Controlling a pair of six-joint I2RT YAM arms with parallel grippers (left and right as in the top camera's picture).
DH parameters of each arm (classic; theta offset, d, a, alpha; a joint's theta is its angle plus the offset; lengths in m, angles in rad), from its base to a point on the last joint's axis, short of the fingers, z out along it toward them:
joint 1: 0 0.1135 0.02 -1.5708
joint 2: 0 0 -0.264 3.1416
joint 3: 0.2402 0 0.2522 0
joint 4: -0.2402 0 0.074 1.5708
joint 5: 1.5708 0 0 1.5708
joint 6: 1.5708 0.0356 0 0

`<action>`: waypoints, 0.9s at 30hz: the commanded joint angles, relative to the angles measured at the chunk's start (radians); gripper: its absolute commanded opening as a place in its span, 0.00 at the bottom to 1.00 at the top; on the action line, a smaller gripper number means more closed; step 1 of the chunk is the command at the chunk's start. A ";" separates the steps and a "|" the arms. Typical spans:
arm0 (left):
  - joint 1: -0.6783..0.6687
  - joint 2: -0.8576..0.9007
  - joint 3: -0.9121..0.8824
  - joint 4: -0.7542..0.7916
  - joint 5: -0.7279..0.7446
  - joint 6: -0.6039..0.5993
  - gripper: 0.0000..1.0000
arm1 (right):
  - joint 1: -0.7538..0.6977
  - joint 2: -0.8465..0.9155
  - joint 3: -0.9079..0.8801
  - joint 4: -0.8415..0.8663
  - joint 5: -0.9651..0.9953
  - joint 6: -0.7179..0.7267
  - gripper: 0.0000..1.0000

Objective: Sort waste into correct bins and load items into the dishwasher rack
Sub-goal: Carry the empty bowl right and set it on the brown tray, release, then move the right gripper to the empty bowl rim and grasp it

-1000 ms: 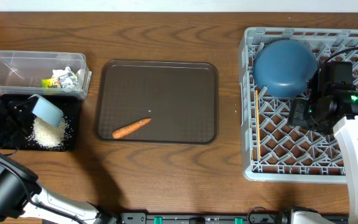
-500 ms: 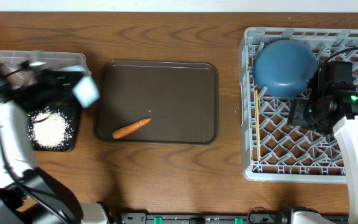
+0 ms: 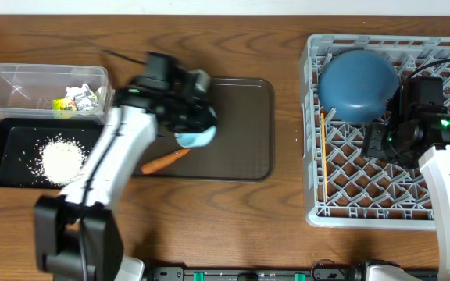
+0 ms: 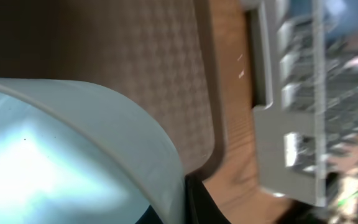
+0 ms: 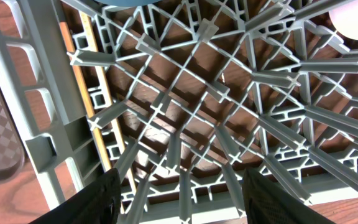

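left tool (image 3: 189, 123) clamps small bowl (image 3: 198, 139); right tool (image 5: 180, 202) parted

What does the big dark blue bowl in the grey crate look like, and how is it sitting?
The large dark blue bowl is round and smooth, with a soft shine. It sits upside down, domed bottom up, in the far left corner of the grey plastic lattice rack, resting on its grid. A thin wooden chopstick lies beside it along the rack's left wall.
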 commanded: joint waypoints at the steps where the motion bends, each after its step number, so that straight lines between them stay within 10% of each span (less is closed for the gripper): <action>1: -0.085 0.056 0.003 0.008 -0.186 -0.026 0.06 | -0.014 0.002 -0.006 -0.004 0.007 -0.014 0.63; 11: -0.193 0.143 0.003 0.101 -0.201 -0.032 0.10 | -0.014 0.002 -0.006 -0.008 0.007 -0.015 0.63; 27: 0.013 -0.043 0.010 -0.019 -0.208 -0.036 0.50 | 0.006 0.002 0.041 0.053 -0.045 -0.069 0.65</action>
